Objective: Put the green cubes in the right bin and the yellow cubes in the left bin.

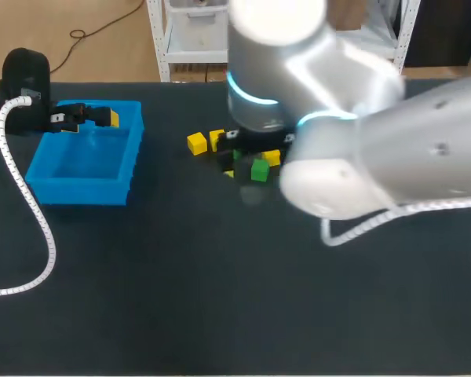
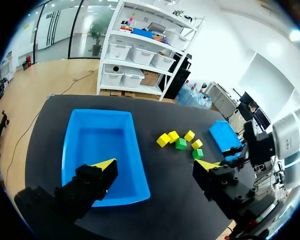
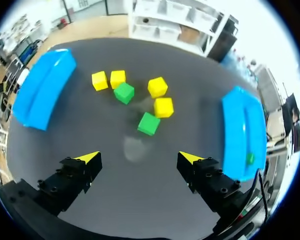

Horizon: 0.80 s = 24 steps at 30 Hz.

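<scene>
Right wrist view gives you the clearest look at the pile. The yellow cubes [image 3: 99, 80] [image 3: 118, 78] [image 3: 157, 87] [image 3: 163, 107] are bright, sharp-edged blocks, and the green cubes [image 3: 124, 93] [image 3: 148, 123] are of the same build. All six sit loose in a small cluster mid-desk, between the two bins and ahead of your right gripper [image 3: 139, 159]. One green cube touches the pair of yellow ones nearest the left bin [image 3: 42, 87]. The other green one lies just beside a yellow one, closest to the gripper.

Both bins are shallow blue trays. The right bin [image 3: 242, 132] already has one more green cube [image 3: 250, 158] in it, against its wall. No cube shows in the left bin.

The desk [image 3: 140, 200] is a plain, matte black surface.

Your count: four yellow cubes on the desk, two green on the desk, one green in the right bin, two bins.

Your right gripper hovers above the cluster with its fingers wide apart and nothing between them. Your left gripper [image 2: 155, 169] hangs over the left bin, well away from the cubes, its fingers likewise spread and empty.
</scene>
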Each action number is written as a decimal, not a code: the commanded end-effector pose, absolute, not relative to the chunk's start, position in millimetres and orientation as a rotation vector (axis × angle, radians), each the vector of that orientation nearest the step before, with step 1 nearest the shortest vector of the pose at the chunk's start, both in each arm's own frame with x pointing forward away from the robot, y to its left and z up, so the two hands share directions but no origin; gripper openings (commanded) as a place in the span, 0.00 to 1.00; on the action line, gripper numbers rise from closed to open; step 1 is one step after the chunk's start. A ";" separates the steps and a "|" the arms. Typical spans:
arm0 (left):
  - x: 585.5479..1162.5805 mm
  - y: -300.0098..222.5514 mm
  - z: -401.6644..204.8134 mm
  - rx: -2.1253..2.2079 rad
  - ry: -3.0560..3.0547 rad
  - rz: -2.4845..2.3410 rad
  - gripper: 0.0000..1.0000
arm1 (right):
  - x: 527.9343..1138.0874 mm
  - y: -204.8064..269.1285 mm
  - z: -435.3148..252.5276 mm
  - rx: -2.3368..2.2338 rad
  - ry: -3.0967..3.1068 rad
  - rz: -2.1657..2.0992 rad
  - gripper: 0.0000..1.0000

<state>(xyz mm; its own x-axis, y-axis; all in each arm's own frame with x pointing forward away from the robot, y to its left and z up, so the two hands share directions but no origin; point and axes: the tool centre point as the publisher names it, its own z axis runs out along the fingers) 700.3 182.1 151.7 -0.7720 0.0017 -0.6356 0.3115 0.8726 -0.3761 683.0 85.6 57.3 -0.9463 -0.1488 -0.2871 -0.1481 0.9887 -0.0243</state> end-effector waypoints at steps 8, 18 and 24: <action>700.0 184.2 150.0 0.230 2.377 -0.633 1.00 | 713.1 83.7 21.3 -0.019 2.953 0.100 1.00; 700.0 184.2 150.0 0.230 2.377 -0.633 1.00 | 729.9 70.4 10.4 0.033 2.959 0.117 1.00; 700.0 184.2 150.0 0.230 2.377 -0.633 1.00 | 739.4 69.6 2.0 0.059 2.967 0.128 1.00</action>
<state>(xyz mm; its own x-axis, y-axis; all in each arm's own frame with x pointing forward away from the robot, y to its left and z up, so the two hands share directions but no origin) 700.3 182.1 151.7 -0.7720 0.0017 -0.6356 0.3115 0.8727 -0.3761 732.5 67.6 7.0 -0.9830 0.0480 -0.1773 0.0327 0.9955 0.0884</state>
